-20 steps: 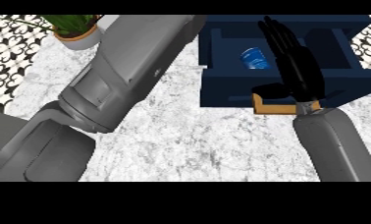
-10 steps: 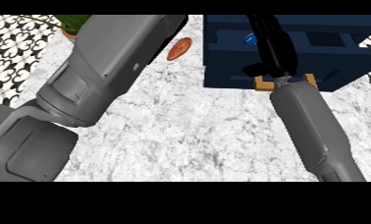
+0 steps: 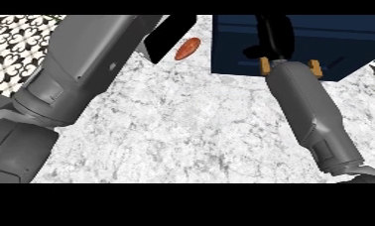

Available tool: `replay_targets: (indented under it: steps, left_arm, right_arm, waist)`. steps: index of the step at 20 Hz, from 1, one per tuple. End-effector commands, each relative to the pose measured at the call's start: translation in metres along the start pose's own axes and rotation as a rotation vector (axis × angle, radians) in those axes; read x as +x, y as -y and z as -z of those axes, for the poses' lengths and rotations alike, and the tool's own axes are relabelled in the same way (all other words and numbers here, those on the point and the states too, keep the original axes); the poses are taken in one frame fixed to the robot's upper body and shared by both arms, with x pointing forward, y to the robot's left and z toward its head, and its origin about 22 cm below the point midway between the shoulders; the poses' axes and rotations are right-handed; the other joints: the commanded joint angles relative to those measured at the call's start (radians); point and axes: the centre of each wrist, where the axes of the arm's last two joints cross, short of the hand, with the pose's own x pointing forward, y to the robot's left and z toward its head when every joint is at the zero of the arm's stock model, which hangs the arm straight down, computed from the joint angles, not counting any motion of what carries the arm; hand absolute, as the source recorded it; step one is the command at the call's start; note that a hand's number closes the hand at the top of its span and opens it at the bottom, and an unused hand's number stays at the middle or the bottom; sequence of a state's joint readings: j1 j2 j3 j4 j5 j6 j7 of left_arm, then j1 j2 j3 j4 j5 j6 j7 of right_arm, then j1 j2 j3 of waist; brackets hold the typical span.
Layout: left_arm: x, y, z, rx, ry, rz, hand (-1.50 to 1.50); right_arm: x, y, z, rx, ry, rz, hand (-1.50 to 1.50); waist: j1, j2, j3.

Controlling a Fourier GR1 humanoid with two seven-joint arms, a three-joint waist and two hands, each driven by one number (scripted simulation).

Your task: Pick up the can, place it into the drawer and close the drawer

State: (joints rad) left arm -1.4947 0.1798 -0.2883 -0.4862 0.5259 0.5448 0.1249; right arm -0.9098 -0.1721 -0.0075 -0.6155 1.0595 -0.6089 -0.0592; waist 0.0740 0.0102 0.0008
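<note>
Right hand (image 3: 274, 34) over the navy drawer (image 3: 344, 36), left hand (image 3: 173, 35) out of view.
Open or shut: cannot tell for either hand. Can hidden from view; marble counter (image 3: 190, 121) below.

The counter top (image 3: 183, 136) is covered with a white and light grey marble pattern, finely speckled. The left forearm (image 3: 81, 76) and the right forearm (image 3: 307, 106) are both coloured in plain grey. The right hand (image 3: 275, 34) is shown in black. At the right wrist two small tabs (image 3: 264, 64) in orange-tan are seen. The drawer (image 3: 330, 36) is painted dark navy blue. A small oval object (image 3: 187, 48) is coloured reddish orange. A patterned surface (image 3: 22, 41) in the upper left corner is decorated with a black-and-white ornament.
</note>
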Motion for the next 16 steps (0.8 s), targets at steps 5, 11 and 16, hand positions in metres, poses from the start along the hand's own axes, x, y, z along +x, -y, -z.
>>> replay_targets:
  steps: [5,11,16]
  left_arm:
    - [-0.007,-0.010,-0.007,-0.011,-0.010,0.007,-1.50]
    - [-0.017,-0.033,-0.010,-0.019,-0.003,0.006,-1.50]
    - [-0.028,-0.051,-0.014,-0.038,-0.003,0.006,-1.50]
  right_arm:
    - [0.002,0.027,0.047,-0.054,-0.006,-0.045,-1.50]
    - [0.008,0.033,0.058,-0.080,-0.003,-0.002,-1.50]
    - [0.026,0.036,0.067,-0.112,-0.011,0.112,-1.50]
  waist:
    - [0.026,0.001,0.000]
    - [0.047,0.005,0.000]
    - [0.062,0.008,0.001]
